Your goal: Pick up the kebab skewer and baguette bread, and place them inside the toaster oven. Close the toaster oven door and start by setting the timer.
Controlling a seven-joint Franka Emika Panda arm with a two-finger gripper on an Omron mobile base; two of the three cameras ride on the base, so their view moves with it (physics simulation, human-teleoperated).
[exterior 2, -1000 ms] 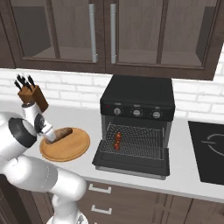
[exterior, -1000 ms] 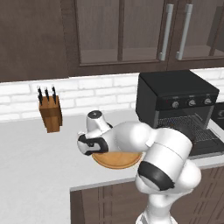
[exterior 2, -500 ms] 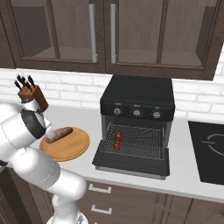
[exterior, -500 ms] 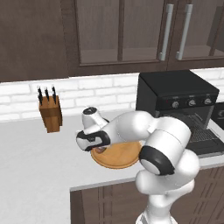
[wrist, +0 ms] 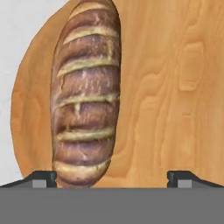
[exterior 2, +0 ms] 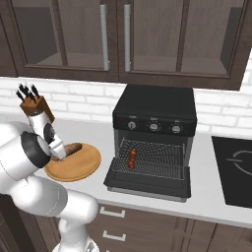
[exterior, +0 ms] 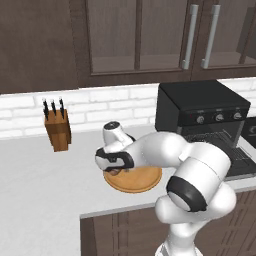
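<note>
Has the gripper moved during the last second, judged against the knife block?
Yes. In the left base view the gripper has come down onto the wooden plate and drifted slightly away from the knife block; it now sits open over the bread.

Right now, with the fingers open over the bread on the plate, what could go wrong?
1. In the hand view the baguette bread sits off-centre, right by the left one of the open fingers; that finger may land on the crust rather than beside it.
2. The loaf lies near the wooden plate's edge, so a nudge could roll it onto the counter.
3. The kebab skewer already lies on the toaster oven rack; the bread could bump it going in.
</note>
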